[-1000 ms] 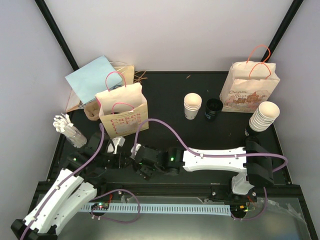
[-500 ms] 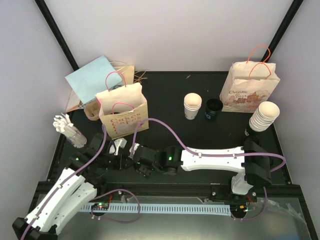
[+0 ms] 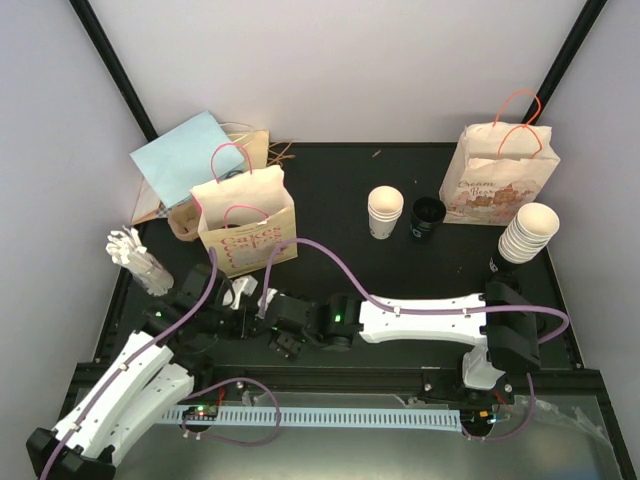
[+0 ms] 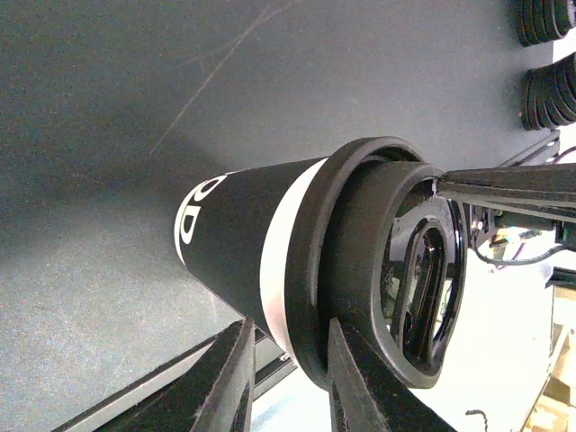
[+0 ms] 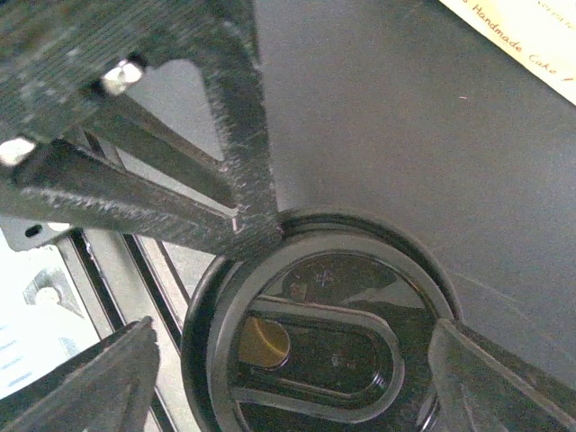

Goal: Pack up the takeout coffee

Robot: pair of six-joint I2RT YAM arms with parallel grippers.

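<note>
Black cup [image 4: 225,243] with lid [image 4: 396,270] on, at front-left of table [image 3: 340,265], near paper bag [image 3: 245,225]. Left gripper [image 4: 286,351] against cup at lid rim; clamped or not, cannot tell. Right gripper [image 5: 292,346] jaws apart, straddling lid, one finger each side.

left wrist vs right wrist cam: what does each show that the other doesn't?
Left wrist only: the side wall of the black paper cup with the white band, gripped near its rim by the left end effector.
Right wrist only: a corner of the cream printed paper bag, and the right end effector open astride the black plastic lid.
Both: that lid on the cup, and the dark table.
</note>
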